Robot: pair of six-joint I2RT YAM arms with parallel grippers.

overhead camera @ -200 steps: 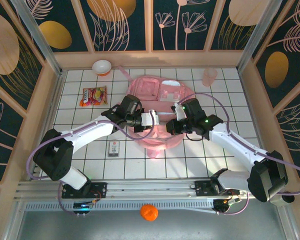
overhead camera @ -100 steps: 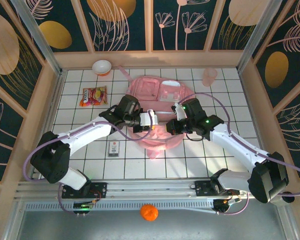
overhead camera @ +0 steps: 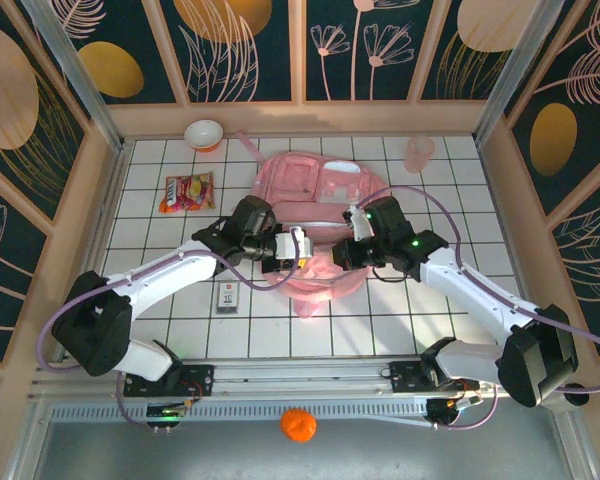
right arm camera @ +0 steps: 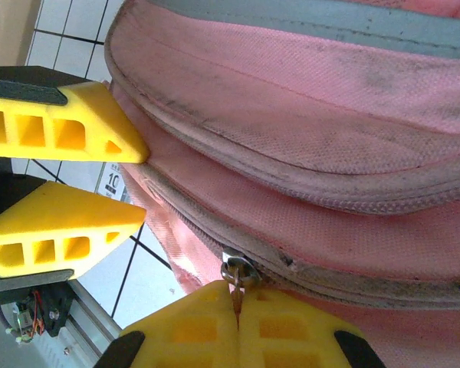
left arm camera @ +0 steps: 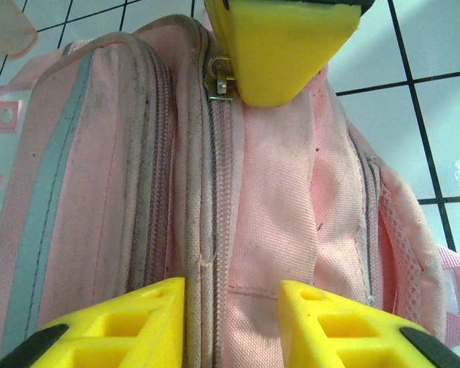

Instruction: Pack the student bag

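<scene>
Pink student bag (overhead camera: 315,185) lies flat on the white tiled table, around the middle and towards the far side.
The soft fabric backpack, trimmed in pale grey-blue and scuffed with dark marks, rests front pockets up, its length running from far to near. Its curved zips look shut in the close views; a small metal zipper pull (right arm camera: 234,270) sits towards the near end.

one student bag (overhead camera: 315,185), one bowl (overhead camera: 203,133), one cup (overhead camera: 418,153)

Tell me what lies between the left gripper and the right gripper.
In the left wrist view, pink fabric of the student bag, with a zipper line, lies there; the right gripper pinches the zipper pull.
</scene>
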